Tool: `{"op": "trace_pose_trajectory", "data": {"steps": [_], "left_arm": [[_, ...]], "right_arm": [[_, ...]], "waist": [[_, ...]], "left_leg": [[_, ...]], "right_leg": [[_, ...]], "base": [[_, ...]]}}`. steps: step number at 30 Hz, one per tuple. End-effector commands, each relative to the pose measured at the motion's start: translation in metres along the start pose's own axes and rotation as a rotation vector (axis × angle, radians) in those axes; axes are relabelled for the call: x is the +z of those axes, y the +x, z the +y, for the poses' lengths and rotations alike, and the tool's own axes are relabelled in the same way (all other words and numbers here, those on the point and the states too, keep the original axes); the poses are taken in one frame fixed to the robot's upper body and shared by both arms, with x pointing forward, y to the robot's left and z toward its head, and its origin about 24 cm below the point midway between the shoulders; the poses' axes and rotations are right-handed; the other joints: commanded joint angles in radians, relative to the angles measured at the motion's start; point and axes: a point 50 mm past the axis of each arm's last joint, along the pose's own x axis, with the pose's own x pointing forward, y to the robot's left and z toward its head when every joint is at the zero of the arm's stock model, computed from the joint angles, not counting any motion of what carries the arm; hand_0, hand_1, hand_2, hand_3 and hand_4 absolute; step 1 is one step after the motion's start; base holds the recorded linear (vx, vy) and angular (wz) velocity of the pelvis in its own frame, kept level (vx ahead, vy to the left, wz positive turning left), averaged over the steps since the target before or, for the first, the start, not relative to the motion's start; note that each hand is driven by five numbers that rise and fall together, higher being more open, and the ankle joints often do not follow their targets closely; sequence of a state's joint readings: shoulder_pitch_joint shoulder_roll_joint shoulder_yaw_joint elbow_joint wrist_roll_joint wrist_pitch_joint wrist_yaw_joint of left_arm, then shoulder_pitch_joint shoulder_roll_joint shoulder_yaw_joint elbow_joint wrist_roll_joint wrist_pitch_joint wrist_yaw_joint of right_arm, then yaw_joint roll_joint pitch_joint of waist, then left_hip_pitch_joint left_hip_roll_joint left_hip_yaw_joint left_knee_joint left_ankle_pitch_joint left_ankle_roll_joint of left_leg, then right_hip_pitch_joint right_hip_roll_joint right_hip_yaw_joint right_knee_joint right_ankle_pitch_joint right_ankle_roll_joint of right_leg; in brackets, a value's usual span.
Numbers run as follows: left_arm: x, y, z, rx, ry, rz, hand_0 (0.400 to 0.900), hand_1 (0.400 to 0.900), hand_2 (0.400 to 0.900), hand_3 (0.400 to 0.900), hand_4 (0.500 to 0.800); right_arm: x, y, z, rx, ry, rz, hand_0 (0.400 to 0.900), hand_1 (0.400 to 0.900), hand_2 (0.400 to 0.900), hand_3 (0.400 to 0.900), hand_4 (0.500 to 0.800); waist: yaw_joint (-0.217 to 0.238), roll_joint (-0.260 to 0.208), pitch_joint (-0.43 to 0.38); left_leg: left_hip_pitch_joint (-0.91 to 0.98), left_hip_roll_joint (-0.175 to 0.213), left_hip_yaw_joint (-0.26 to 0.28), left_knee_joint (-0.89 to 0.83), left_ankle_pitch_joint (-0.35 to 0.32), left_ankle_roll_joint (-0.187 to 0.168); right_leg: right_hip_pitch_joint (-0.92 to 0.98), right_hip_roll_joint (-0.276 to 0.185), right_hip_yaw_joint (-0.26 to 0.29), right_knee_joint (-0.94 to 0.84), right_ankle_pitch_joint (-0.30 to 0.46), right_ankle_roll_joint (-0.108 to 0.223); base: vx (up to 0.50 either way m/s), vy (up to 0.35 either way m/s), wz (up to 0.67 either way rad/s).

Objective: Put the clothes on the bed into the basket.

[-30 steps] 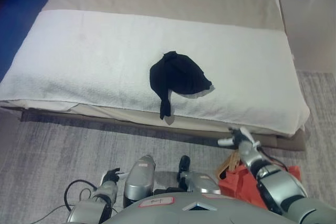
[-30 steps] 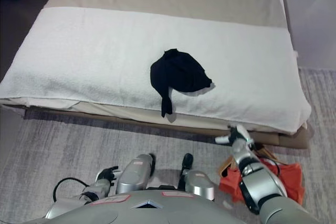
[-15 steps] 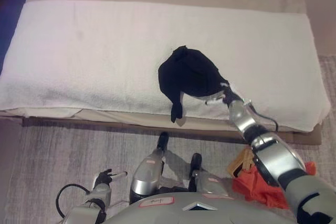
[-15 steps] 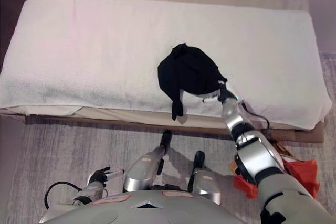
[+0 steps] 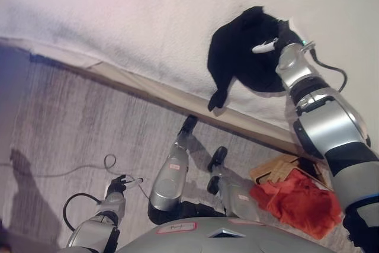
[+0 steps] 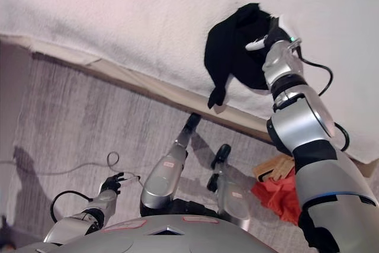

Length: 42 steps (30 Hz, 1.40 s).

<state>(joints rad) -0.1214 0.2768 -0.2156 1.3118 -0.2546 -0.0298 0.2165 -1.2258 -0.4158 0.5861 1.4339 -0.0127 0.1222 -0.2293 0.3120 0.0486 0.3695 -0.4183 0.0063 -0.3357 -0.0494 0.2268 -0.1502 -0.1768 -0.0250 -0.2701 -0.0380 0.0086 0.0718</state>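
orange cloth [image 5: 299, 201] in basket [image 5: 273, 168]

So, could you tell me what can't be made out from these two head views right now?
- Basket: mostly covered by the orange cloth and the right arm; its shape is unclear.
- Bed: cut off by the top edge.
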Motion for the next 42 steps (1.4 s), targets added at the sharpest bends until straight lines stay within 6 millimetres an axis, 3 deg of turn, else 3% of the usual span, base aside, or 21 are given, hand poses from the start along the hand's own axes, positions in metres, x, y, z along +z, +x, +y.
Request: {"op": "trace_pose_trajectory", "data": {"steps": [1,11,28,29,31,32,42], "left_arm": [[0.002,0.003,0.024,0.098,-0.002,0.003,0.9,0.9,0.9,0.9,0.8],[0.019,0.003,0.011,0.06,-0.009,-0.05,0.9,0.9,0.9,0.9,0.8],[0.025,0.003,0.016,0.055,-0.023,-0.075,0.9,0.9,0.9,0.9,0.8],[0.025,0.003,0.015,0.053,-0.023,-0.075,0.9,0.9,0.9,0.9,0.8],[0.025,0.003,0.015,0.052,-0.023,-0.077,0.9,0.9,0.9,0.9,0.8],[0.025,0.003,0.015,0.049,-0.02,-0.076,0.9,0.9,0.9,0.9,0.8],[0.024,0.003,0.015,0.053,-0.028,-0.068,0.9,0.9,0.9,0.9,0.8]], "right_arm": [[0.026,0.005,-0.061,-0.175,-0.017,-0.094,0.9,0.9,0.9,0.9,0.8],[0.035,0.004,-0.057,-0.117,0.063,-0.13,0.9,0.9,0.9,0.9,0.8],[0.031,0.006,-0.084,-0.121,0.089,-0.099,0.9,0.9,0.9,0.9,0.8],[0.03,0.006,-0.087,-0.13,0.099,-0.096,0.686,0.686,0.686,0.686,0.672],[0.027,0.006,-0.095,-0.143,0.107,-0.088,0.429,0.429,0.429,0.429,0.518],[0.025,0.006,-0.097,-0.147,0.117,-0.084,0.4,0.4,0.4,0.4,0.5],[0.022,0.006,-0.099,-0.171,0.158,-0.065,0.4,0.4,0.4,0.4,0.5]], "waist": [[0.017,-0.007,0.034],[0.026,0.007,0.075],[0.03,0.046,0.116],[0.03,0.048,0.118],[0.028,0.05,0.12],[0.028,0.051,0.12],[0.021,0.052,0.121]], "left_leg": [[-0.038,-0.041,-0.004,0.006,0.034,0.054],[-0.086,-0.05,-0.001,0.024,0.044,0.051],[-0.097,-0.044,0.011,0.028,0.053,0.045],[-0.098,-0.043,0.011,0.027,0.054,0.044],[-0.101,-0.044,0.008,0.025,0.057,0.044],[-0.103,-0.044,0.009,0.024,0.058,0.044],[-0.095,-0.045,0.014,0.022,0.056,0.048]], "right_leg": [[-0.078,-0.063,0.052,0.169,-0.061,0.002],[-0.13,-0.059,0.052,0.196,-0.068,-0.002],[-0.168,-0.057,0.056,0.237,-0.081,-0.009],[-0.172,-0.058,0.055,0.238,-0.081,-0.009],[-0.173,-0.058,0.055,0.239,-0.081,-0.009],[-0.176,-0.059,0.054,0.242,-0.082,-0.01],[-0.175,-0.057,0.065,0.24,-0.081,-0.012]], "base": [[-0.01,-0.012,0.27],[-0.02,0.006,0.01],[-0.02,0.001,-0.02],[-0.01,-0.009,0.05],[-0.01,-0.015,0.06],[0.0,0.0,0.0],[0.0,0.002,-0.01]]}}
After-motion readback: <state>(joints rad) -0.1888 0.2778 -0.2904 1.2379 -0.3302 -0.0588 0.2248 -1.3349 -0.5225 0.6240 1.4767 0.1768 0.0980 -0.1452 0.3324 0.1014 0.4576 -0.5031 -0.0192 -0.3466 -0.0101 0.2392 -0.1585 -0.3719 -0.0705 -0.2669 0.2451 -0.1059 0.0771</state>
